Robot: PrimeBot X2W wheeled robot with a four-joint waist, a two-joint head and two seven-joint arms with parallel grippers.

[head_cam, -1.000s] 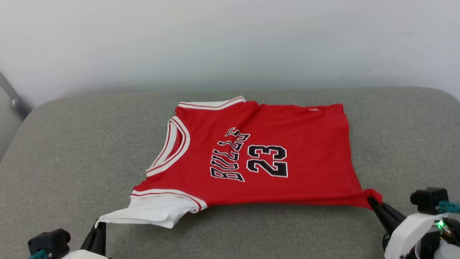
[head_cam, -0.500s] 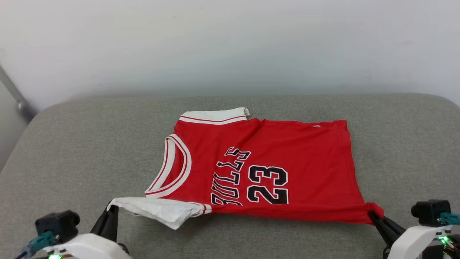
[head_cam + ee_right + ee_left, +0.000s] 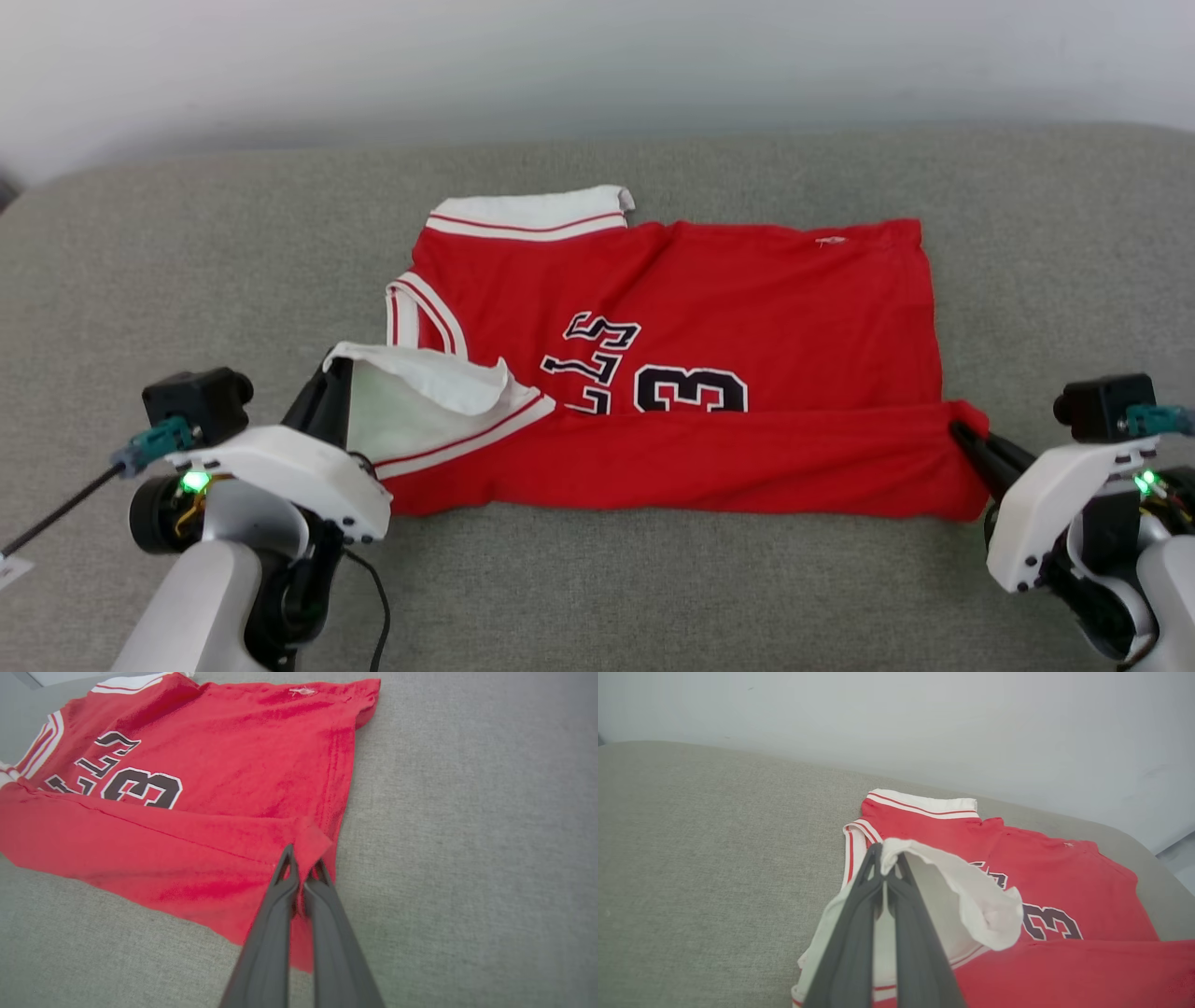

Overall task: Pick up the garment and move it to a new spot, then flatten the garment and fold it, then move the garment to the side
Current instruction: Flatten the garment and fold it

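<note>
The garment is a red jersey with white sleeves and black lettering, spread sideways on the grey cushion. Its near long edge is lifted and folded over toward the far side, hiding half of the number. My left gripper is shut on the white sleeve, raised above the collar. In the left wrist view the left gripper pinches the white sleeve, and the garment lies beyond. My right gripper is shut on the red hem corner. In the right wrist view the right gripper grips the garment at that corner.
A pale wall rises behind the cushion's far edge. Bare grey cushion surface lies left of the jersey, right of the jersey and in front of it. A black cable hangs by my left arm.
Both grippers have carried the near edge up and away from me, folding it over the jersey's front so it now covers part of the lettering. The head camera has tilted down.
</note>
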